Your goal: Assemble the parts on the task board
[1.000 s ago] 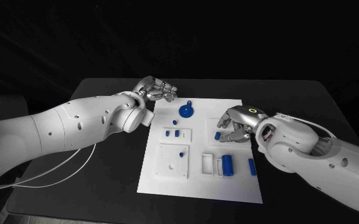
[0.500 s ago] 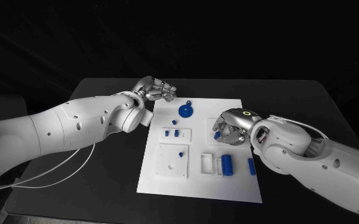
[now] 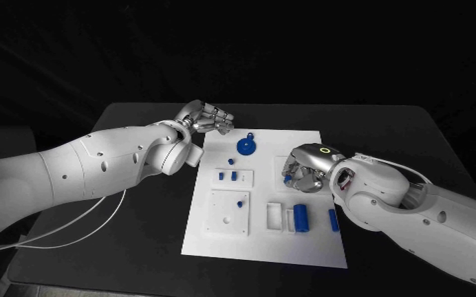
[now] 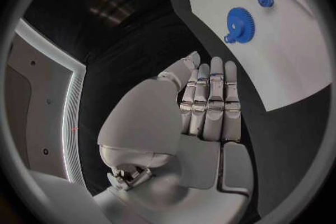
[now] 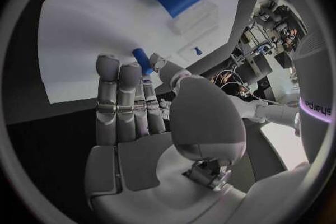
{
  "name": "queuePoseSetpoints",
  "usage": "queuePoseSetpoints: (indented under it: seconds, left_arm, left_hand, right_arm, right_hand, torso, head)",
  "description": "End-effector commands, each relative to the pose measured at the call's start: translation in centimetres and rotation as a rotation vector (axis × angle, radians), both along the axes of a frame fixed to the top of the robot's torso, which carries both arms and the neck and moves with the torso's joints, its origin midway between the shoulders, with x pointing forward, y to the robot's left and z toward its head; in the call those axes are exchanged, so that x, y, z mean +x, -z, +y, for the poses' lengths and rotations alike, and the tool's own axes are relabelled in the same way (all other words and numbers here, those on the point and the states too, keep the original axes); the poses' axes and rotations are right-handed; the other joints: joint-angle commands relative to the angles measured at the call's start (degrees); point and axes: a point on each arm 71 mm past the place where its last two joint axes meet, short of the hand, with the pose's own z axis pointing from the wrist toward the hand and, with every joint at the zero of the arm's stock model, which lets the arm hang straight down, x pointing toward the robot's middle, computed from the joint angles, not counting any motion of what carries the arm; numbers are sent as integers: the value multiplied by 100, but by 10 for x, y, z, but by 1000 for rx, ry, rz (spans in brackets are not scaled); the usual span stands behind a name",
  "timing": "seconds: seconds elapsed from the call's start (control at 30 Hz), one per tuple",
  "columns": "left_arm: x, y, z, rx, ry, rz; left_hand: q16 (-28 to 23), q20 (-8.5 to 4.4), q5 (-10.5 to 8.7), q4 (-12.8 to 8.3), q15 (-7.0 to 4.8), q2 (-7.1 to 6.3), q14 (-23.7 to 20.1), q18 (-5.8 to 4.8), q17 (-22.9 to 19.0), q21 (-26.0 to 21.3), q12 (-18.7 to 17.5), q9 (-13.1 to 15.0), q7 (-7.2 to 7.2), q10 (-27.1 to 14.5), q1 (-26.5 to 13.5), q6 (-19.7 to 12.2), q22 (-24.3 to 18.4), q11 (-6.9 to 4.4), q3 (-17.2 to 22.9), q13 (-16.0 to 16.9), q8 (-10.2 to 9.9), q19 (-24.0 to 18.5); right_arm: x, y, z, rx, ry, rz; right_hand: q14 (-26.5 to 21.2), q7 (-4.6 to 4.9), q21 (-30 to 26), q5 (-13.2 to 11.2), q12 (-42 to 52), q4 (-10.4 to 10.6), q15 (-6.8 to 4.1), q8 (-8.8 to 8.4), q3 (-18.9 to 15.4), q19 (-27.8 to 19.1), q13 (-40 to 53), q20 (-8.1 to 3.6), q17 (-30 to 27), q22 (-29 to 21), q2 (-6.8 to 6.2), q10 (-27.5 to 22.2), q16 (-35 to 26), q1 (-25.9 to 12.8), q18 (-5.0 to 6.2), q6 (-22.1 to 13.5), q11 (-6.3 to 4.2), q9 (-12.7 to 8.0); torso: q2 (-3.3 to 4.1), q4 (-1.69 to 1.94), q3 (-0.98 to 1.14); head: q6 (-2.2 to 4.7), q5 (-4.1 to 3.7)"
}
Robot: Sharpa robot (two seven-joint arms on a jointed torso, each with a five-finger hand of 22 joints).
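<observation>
Head view: a small blue peg (image 3: 289,180) is at the fingertips of the closing right hand (image 3: 305,172) over the task board (image 3: 267,242); the left hand (image 3: 206,119) is held curled, empty, beside the board's far corner.

Head camera overhead; wrist cameras close behind palms; task board (image 3: 266,201) shared.

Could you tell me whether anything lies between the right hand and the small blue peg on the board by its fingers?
Nothing visible does. The right hand is over the task board, and in the right wrist view its fingertips are right at the small blue peg.
</observation>
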Motion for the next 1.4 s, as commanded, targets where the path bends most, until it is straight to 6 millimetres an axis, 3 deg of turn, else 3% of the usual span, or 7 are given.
queuePoseSetpoints:
  seconds: [0.03, 0.13, 0.4, 0.53, 0.93, 1.1, 1.4]
  left_arm:
    - [0, -1, -2, -9, 14, 1]
    - [0, -1, -1, -8, 11, 2]
    - [0, -1, 0, -7, 7, 1]
    - [0, -1, 0, -6, 4, 0]
    - [2, -1, 0, -5, 1, -5]
    - [3, -1, 0, -5, -2, -9]
    - [7, 0, -4, -11, -4, -12]
  left_hand:
    - [-21, 1, 9, 15, -11, 53, 39, 6, 0, -20, 31, -3, 4, 31, -12, -19, 9, -2, -22, -3, -15, 36]
    - [-21, 1, 9, 15, -11, 53, 39, 6, 0, -20, 31, -3, 4, 31, -12, -19, 9, -2, -22, -3, -15, 36]
    - [-21, 1, 13, 12, -10, 59, 36, 8, 0, -18, 32, -3, 5, 26, -1, -17, 16, 0, -21, -3, -15, 36]
    - [-20, 0, 17, 12, -10, 64, 35, 11, 0, -16, 32, -3, 6, 27, 2, -18, 30, 0, -22, -2, -15, 38]
    - [-20, 0, 17, 12, -10, 64, 35, 11, 0, -16, 32, -3, 6, 27, 2, -18, 30, 0, -22, -2, -15, 38]
    - [-23, 5, 25, 10, -6, 59, 25, 14, -2, -21, 32, -3, 7, 18, -4, -24, 41, 3, -22, -3, -15, 33]
    - [-22, 7, 21, 14, -5, 62, 25, 15, -2, -22, 33, -3, 8, 22, -14, -29, 35, 1, -19, -2, -16, 32]
  right_arm:
    - [-2, 1, 3, -16, -18, -20]
    - [-1, 0, 3, -14, -9, -55]
    - [-1, -6, 2, 14, 7, -126]
    - [-2, -10, 2, 48, 5, -157]
    - [-8, -36, 8, 203, -12, -161]
    - [-15, -42, 22, 260, -54, -131]
    - [-37, -30, 70, 312, -183, -91]
  right_hand:
    - [4, -33, 83, -12, 44, -46, -51, 44, 31, 237, 25, -56, 11, 29, 114, 155, 24, 62, -73, 170, -52, 24]
    - [24, -49, 223, -11, 37, -159, -95, 22, 136, 247, 28, -109, 23, 92, 180, 315, 21, 141, -108, 340, -88, 26]
    - [68, -75, 515, -12, 26, -295, -136, -6, 450, 253, 29, -169, 94, 256, 158, 440, 15, 6, -154, 462, -111, 21]
    - [78, -81, 611, -12, 20, -245, -143, -14, 303, 255, 24, -175, 134, 318, 188, 460, 13, 72, -164, 494, -122, 23]
    - [82, -85, 635, -12, 23, -215, -163, -6, 301, 256, 26, -193, 169, 348, 179, 477, -2, 91, -159, 505, -126, 23]
    - [81, -84, 625, -12, 21, -209, -171, -7, 307, 251, 25, -201, 180, 353, 183, 475, -16, 86, -158, 499, -126, 23]
    - [84, -83, 608, -12, 23, -224, -174, -7, 320, 253, 26, -205, 192, 357, 191, 471, -34, 86, -156, 491, -123, 23]
  torso:
    - [-1, 2, 3]
    - [-1, -1, 3]
    - [-2, 0, 5]
    - [-1, -1, 4]
    - [-12, -4, -3]
    - [-13, -5, -7]
    - [-36, 1, -13]
  head:
    - [-4, 4]
    - [3, 3]
    - [-6, 9]
    - [-8, 18]
    - [-7, 87]
    - [-24, 181]
    - [-38, 362]
